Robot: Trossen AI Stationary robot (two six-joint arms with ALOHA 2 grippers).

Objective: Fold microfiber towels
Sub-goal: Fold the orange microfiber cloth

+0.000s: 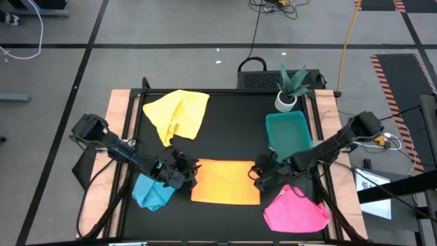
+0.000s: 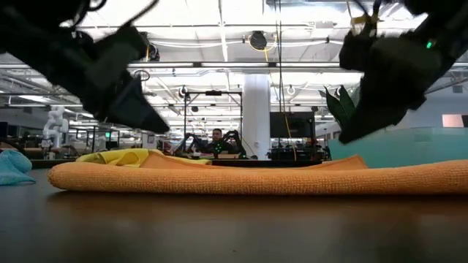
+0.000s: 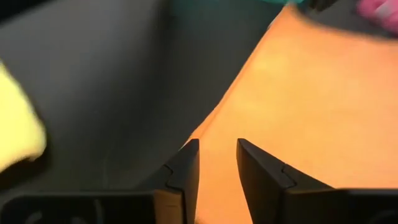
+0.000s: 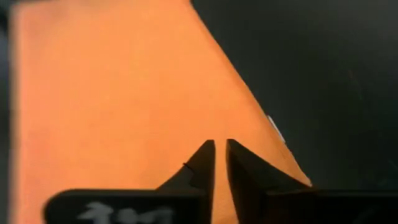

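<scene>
**One towel half-folded, three still crumpled**

Nearest the front edge of the table (image 1: 136,130), we see the pink towel (image 1: 295,212) bunched by the front right corner and the blue towel (image 1: 152,193) bunched toward the front left. Neither looks folded, so both are left to do.

Between them the orange-yellow towel (image 1: 225,181) lies flat as a neat rectangle in the middle of the front half. We judge it to be folded once, with at least one more fold to go.

Our left gripper (image 3: 217,149) sits at that towel's left edge with its fingers narrowly parted; we see nothing pinched between them. Our right gripper (image 4: 220,149) sits at the towel's right edge with fingers nearly together, and we cannot make out any cloth held between them. In the low view both grippers hang just above the towel, apart from it.

Farther back, the green tray (image 1: 288,131) stands near the right edge, close behind our right arm, so that arm has little room to swing backward. The second yellow towel (image 1: 179,115) lies crumpled toward the back left corner, well apart from the flat one. A potted plant (image 1: 289,90) stands at the back right.

The bare dark stretch in the table's middle gives us room to carry a fold backward.
</scene>
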